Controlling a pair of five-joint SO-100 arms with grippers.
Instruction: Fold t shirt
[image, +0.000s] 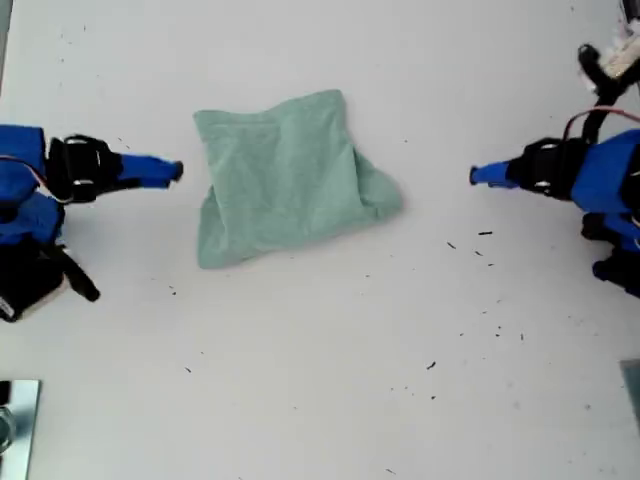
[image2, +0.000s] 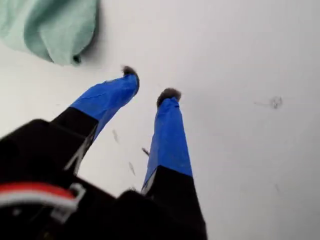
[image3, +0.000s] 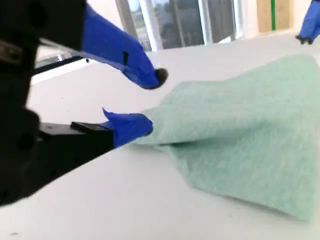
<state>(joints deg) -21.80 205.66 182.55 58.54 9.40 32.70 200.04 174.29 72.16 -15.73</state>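
The t shirt (image: 285, 175) lies folded into a rough square bundle on the white table, a little toward the exterior view's left of centre. My second gripper (image: 175, 170) comes in from the exterior view's left. It stands open (image3: 152, 100), with its fingertips above the table, just short of the t shirt's (image3: 240, 125) near edge, and nothing between the jaws. My first gripper (image: 475, 177) is at the exterior view's right, open (image2: 150, 83) over bare table. A corner of the t shirt (image2: 50, 25) lies some way ahead of it.
Small dark specks dot the white table (image: 330, 380) toward the exterior view's lower right. A metal object (image: 15, 420) sits at that view's bottom left edge, and cables (image: 610, 60) at its top right. Windows show behind the table in the second wrist view.
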